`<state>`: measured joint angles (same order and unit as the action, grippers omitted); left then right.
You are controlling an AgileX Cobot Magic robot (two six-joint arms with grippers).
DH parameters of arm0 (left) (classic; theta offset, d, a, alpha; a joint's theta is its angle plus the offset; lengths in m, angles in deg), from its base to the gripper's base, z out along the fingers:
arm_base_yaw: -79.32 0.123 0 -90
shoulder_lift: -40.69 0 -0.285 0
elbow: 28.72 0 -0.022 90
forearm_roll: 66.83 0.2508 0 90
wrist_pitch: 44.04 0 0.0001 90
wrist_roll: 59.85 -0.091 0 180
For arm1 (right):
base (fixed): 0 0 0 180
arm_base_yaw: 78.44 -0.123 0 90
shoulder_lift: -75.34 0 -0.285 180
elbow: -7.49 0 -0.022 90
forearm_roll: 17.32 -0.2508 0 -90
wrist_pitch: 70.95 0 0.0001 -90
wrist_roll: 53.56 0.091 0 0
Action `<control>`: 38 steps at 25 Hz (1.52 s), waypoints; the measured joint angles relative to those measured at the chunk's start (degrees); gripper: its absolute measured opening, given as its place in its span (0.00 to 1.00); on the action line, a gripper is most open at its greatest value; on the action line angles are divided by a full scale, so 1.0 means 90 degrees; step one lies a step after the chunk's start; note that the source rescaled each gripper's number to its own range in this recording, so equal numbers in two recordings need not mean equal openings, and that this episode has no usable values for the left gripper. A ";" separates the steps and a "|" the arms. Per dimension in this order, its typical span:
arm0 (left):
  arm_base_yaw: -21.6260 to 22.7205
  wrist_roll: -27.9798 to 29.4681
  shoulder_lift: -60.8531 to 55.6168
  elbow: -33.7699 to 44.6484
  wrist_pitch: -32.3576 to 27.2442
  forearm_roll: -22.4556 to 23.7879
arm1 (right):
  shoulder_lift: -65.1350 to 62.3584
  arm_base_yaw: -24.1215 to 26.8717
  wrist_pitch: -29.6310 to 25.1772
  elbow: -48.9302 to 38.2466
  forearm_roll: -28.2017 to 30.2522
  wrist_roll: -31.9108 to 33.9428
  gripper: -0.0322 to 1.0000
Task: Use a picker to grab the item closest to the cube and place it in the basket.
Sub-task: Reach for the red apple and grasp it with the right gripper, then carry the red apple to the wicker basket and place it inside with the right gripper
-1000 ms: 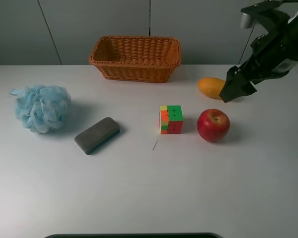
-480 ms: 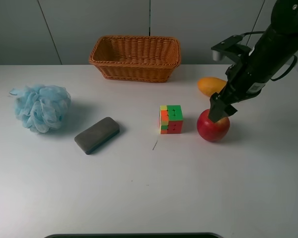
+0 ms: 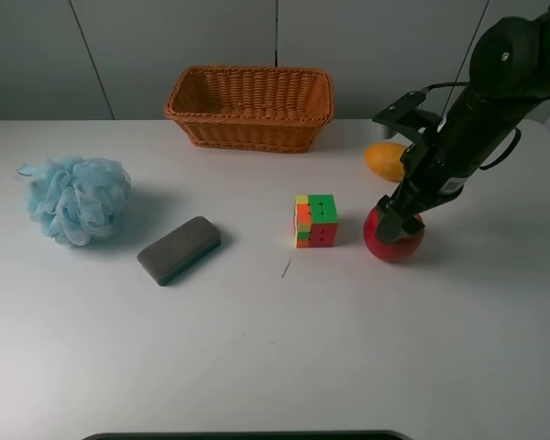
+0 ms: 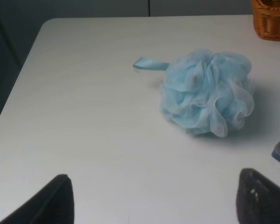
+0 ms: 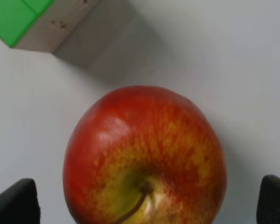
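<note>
A multicoloured cube (image 3: 315,221) stands mid-table; its green corner shows in the right wrist view (image 5: 18,18). A red apple (image 3: 396,244) lies just right of the cube and fills the right wrist view (image 5: 144,156). My right gripper (image 3: 396,225) is open and low over the apple, its fingertips (image 5: 14,200) on either side of it. A wicker basket (image 3: 250,107) stands at the back. My left gripper (image 4: 154,205) is open and empty, off the left of the table, out of the exterior view.
An orange mango (image 3: 388,160) lies behind the apple near the right arm. A grey eraser (image 3: 179,249) lies left of the cube. A blue bath pouf (image 3: 75,199) sits at the far left, also in the left wrist view (image 4: 206,92).
My right gripper has come down and to the left from above the mango to straddle the apple. Nothing else has moved.
</note>
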<state>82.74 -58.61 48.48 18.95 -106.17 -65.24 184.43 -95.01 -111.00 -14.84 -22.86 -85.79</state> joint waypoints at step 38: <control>0.0000 0.0000 0.0000 0.0000 0.0000 0.0000 | -0.1021 -0.0050 0.0590 0.0652 0.0019 -0.0131 0.10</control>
<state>82.74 -58.61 48.48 18.95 -106.17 -65.24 175.24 -95.46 -105.69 -8.97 -22.69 -86.97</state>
